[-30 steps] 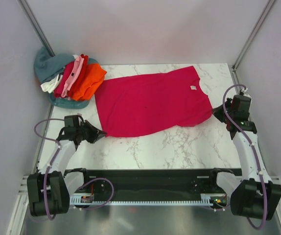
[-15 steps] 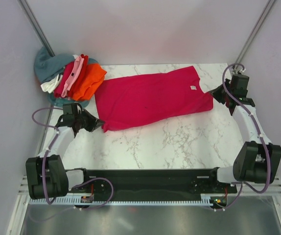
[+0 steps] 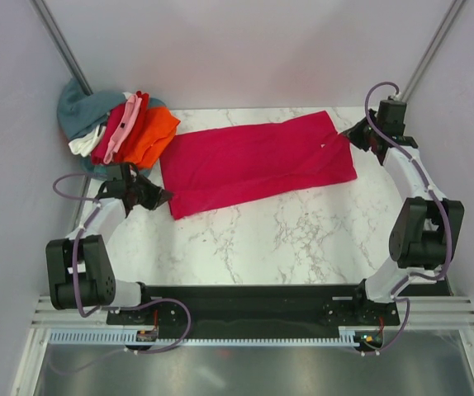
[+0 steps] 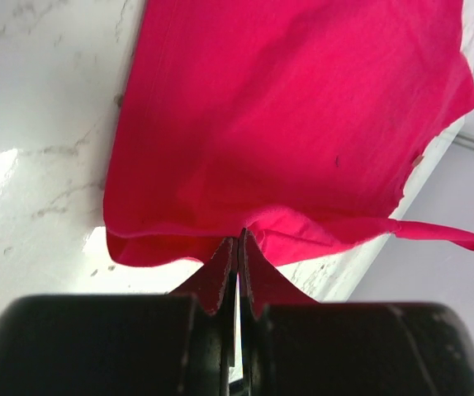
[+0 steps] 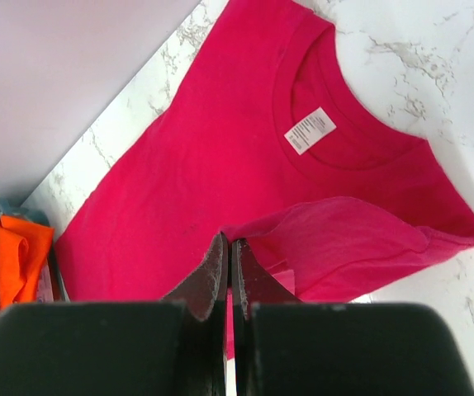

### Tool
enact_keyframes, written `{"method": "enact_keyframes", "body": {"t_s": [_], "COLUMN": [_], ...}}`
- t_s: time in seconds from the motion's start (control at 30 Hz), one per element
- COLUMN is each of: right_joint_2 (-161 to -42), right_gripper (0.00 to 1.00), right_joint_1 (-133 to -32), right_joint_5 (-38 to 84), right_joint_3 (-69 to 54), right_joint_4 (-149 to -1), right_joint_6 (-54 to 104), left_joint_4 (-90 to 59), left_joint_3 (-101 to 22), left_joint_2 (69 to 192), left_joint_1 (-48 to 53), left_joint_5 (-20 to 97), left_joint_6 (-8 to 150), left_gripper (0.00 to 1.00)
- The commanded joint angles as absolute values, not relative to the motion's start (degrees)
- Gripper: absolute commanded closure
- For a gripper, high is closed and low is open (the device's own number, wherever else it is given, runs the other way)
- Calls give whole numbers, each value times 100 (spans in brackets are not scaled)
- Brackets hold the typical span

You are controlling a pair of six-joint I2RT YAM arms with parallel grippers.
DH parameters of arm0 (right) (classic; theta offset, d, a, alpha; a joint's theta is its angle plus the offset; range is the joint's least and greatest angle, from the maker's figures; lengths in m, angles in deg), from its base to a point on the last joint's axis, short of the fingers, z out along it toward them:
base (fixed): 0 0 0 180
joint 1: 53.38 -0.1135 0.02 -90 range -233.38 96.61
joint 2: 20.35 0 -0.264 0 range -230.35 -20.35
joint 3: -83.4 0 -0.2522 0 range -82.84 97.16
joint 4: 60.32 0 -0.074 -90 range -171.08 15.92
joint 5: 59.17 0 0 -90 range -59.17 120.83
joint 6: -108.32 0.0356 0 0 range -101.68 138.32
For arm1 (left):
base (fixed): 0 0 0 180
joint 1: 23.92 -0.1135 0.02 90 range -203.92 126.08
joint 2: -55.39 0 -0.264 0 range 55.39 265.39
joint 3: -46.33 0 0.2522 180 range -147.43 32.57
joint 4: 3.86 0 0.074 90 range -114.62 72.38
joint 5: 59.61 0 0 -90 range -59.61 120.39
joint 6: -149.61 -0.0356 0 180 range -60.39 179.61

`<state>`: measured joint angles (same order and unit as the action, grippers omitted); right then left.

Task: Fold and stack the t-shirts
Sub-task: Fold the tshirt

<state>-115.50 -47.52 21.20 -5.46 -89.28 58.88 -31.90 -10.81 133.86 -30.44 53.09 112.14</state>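
The crimson t-shirt (image 3: 258,165) is lying across the middle of the top view, its long axis running from lower left to upper right. The left gripper (image 3: 164,198) is pinching its lower-left hem corner while the right gripper (image 3: 347,137) is clamping cloth at the upper-right collar end. The other t-shirts (image 3: 130,132) are sitting heaped at upper left.

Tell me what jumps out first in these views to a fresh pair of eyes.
A crimson-magenta t-shirt lies spread across the far middle of the marble table, its white neck label facing up. The left jaws are shut on its near-left corner, the right jaws on its edge near the collar at the far right. A heap of other shirts, orange, red, pink, white and teal-grey, sits in the far-left corner.
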Motion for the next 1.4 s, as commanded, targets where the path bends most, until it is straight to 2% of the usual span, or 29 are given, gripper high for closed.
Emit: {"method": "enact_keyframes", "body": {"t_s": [0.0,0.53,1.2,1.23,1.27,1.3,1.37], "right_joint_2": [-11842,-12924,-13794,-13829,-13899,-13935,-13944], "right_gripper": [100,100,100,97,88,56,19], "right_joint_1": [-4767,-4864,-4925,-4925,-4925,-4934,-4943], "right_joint_5": [2055,1589,1598,1580,1554,1528,1536], "right_joint_3": [-41,1119,1849,1893,1920,1955,1982], "right_joint_4": [-8735,-8665,-8647,-8639,-8639,-8621,-8639], "right_joint_6": [5989,5989,6086,6086,6086,6077,6095], "left_joint_4": [-2835,-2369,-1649,-1622,-1613,-1613,-1621], "left_joint_3": [-1480,-1893,-2008,-2016,-2060,-2086,-2183], "left_joint_2": [13536,14283,14811,14837,14916,14934,14943], "left_joint_1": [-3095,-3157,-3262,-3262,-3262,-3253,-3253], "left_joint_5": [5052,4981,5157,5166,5183,5218,5358], "left_joint_6": [11340,11612,11630,11639,11647,11621,11490], "left_gripper": [98,98,98,98,97,94,84]}}
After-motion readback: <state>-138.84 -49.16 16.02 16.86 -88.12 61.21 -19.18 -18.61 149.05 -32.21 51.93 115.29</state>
